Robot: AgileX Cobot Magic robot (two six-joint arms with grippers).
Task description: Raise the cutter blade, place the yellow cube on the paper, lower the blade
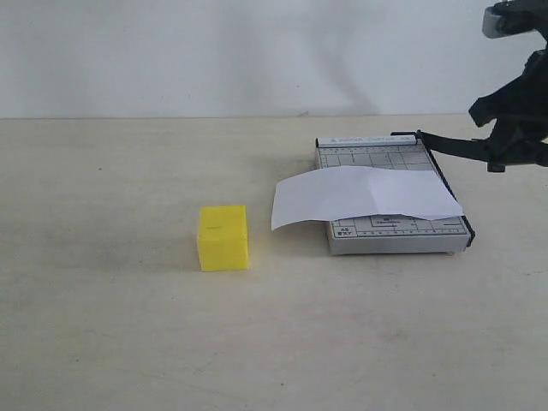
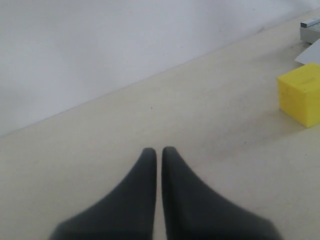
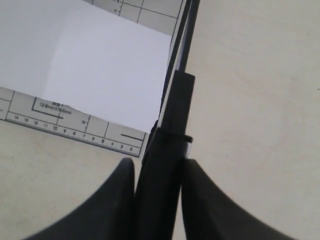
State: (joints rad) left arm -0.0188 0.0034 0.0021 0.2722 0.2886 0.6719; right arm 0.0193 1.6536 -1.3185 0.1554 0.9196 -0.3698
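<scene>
Looking across the pale surface (image 1: 103, 342), I see the grey cutter board (image 1: 398, 233) off to the right with the paper (image 1: 364, 199) lying over it, one end hanging past the board's left edge. A sheet that thin looks floppy and likely to slide or buckle under a careless set-down. The cutter blade (image 1: 449, 144) is tilted up off the board. It looks like stiff metal that should swing only about its hinge. The right hand (image 3: 159, 167) pinches its thick handle, the sensible spot. The yellow cube (image 1: 223, 237) sits apart on the surface, left of the paper. It seems light, rigid and flat-faced, best gripped on opposite sides. The left hand (image 2: 156, 152) is pressed together, empty.
</scene>
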